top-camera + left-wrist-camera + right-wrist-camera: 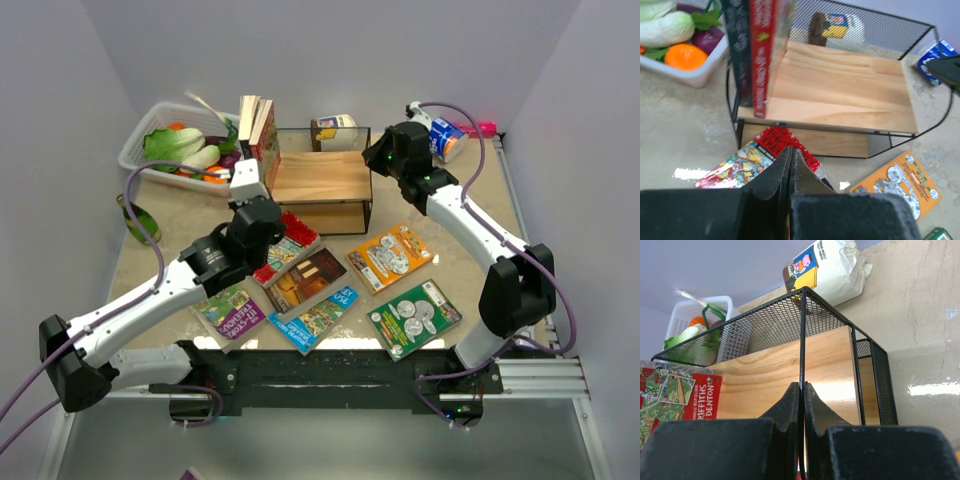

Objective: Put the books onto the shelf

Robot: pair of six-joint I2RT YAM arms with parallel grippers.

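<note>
Here's the left tool (791, 150), up high with its fingers pressed together and nothing visible between them. Its tip sits right over the top edge of the red book (771, 142), which lies flat, cover up, on the tabletop (470, 220) just in front of the shelf (840, 85). Across the way, the right tool (801, 387) is clamped on the shelf's black wire frame at its right end, and that looks like bracing. That red paperback should be light but thick, with a slick cover, so I'd pinch one edge near the spine, where it's stiffest. Its long axis runs diagonally toward the shelf's front. A few books (256, 125) stand upright at the top board's left end, and six more lie flat nearer the arms.
</note>
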